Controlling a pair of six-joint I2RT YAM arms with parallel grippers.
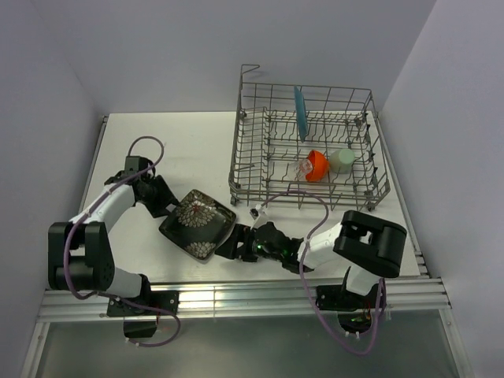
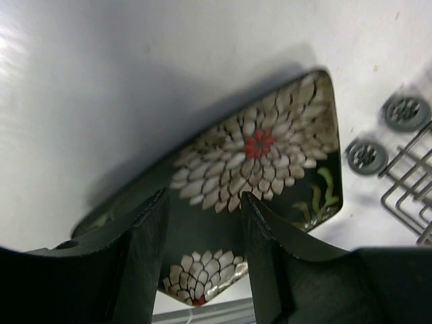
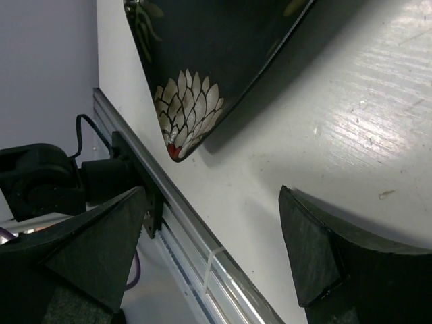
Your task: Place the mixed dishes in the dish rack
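The black square plate with white flowers (image 1: 201,222) lies on the white table left of the dish rack (image 1: 252,169), its edges standing off the table. My left gripper (image 1: 167,206) is open at its left side; in the left wrist view the fingers (image 2: 152,236) straddle the plate's face (image 2: 270,148). My right gripper (image 1: 228,244) is open and empty, low over the table beside the plate's near corner (image 3: 182,115). In the rack stand the teal plate (image 1: 300,113), orange-red bowl (image 1: 316,164), pale green cup (image 1: 342,159) and clear glass (image 1: 304,167).
The rack's wire corner (image 2: 412,182) and two grey round feet (image 2: 407,111) show past the plate. The table's metal front rail (image 1: 236,295) runs just behind my right gripper (image 3: 212,196). Walls close in on the left and right.
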